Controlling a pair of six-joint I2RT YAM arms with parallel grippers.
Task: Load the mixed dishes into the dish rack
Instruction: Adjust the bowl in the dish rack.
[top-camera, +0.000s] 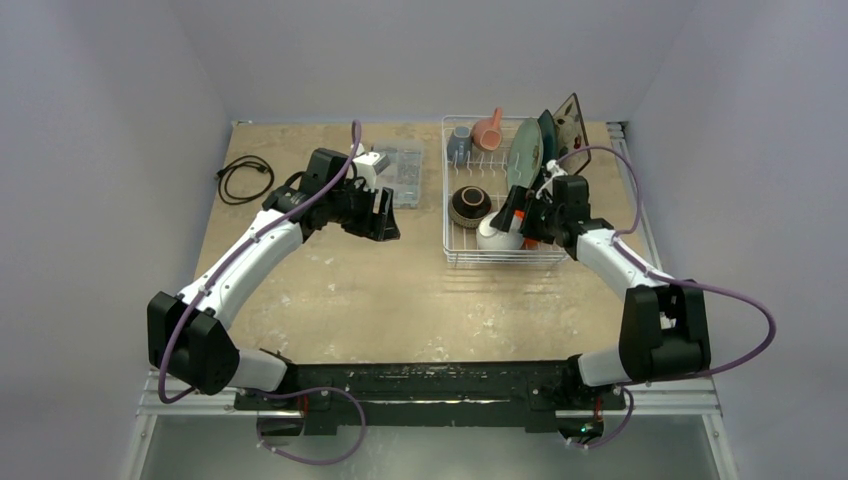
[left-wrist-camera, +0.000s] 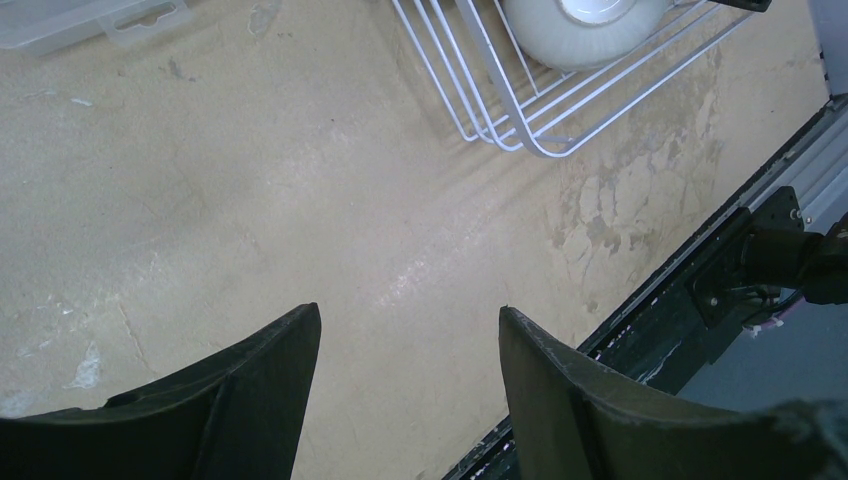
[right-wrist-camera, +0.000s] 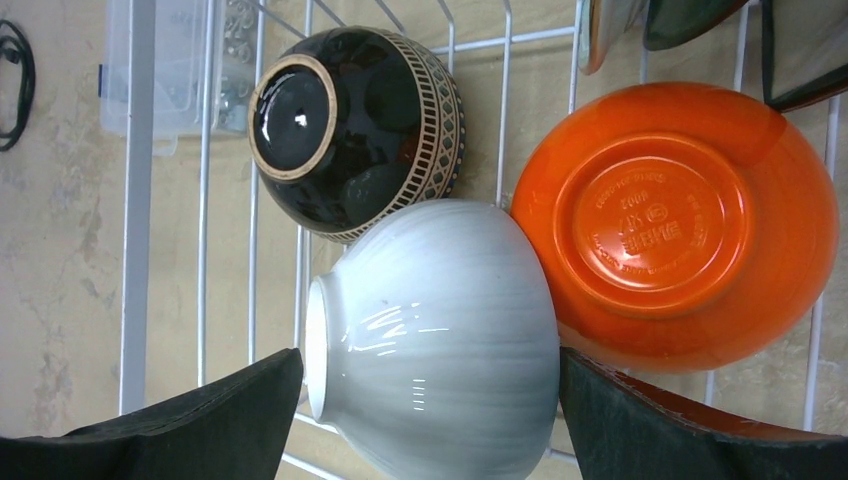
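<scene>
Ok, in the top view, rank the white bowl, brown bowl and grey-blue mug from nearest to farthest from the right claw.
1. white bowl, right at the right claw, near end of the dish rack.
2. brown bowl, just beyond it, to the left.
3. grey-blue mug, the rack's far left corner.

We see plain pale grey-lilac walls (top-camera: 400, 50) closing in the far end and both sides. The table (top-camera: 400, 290) has a tan, worn top, mottled with paler scuffs and patches. Light falls soft and even, leaving a faint sheen on the wood. A black rail (top-camera: 430, 378) runs along the near edge, and a coiled black cable (top-camera: 245, 178) lies far left
</scene>
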